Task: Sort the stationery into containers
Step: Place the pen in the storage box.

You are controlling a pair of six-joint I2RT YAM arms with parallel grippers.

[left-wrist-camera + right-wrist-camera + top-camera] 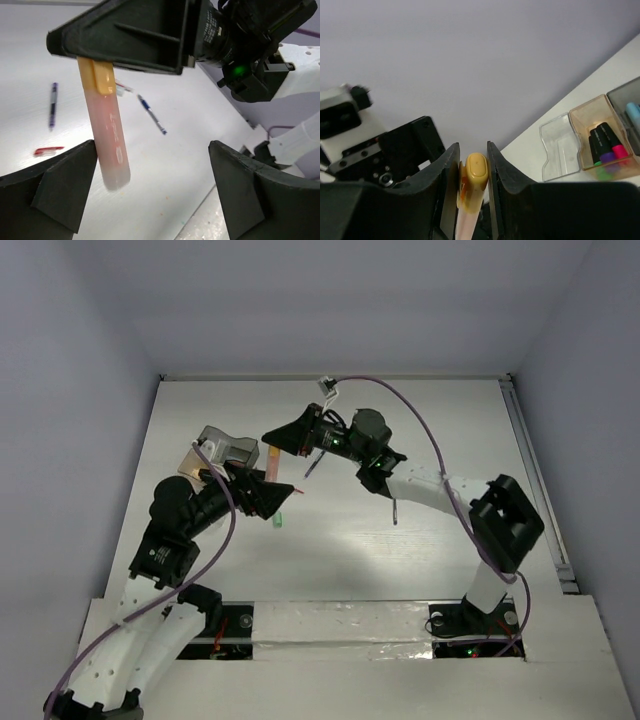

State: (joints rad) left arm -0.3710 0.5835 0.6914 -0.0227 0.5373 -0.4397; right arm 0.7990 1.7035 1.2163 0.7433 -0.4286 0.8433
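While right gripper (472, 148) pinches peach highlighter (111, 145) by cap end alone, body hangs in mid-air over desk (400, 560), just beside one finger of left gripper (152, 150), jaws spread wide, holding nothing. Risk: narrow pinch lets body swing or slip; left finger may knock it loose; drop lands among pens (152, 116), short of containers (590, 104).

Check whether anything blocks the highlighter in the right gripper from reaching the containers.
The open left gripper straddles the lower end of the highlighter that the right gripper holds, and in the top view it sits at the near right corner of the containers, crowding that short path. No loose item shows between them.
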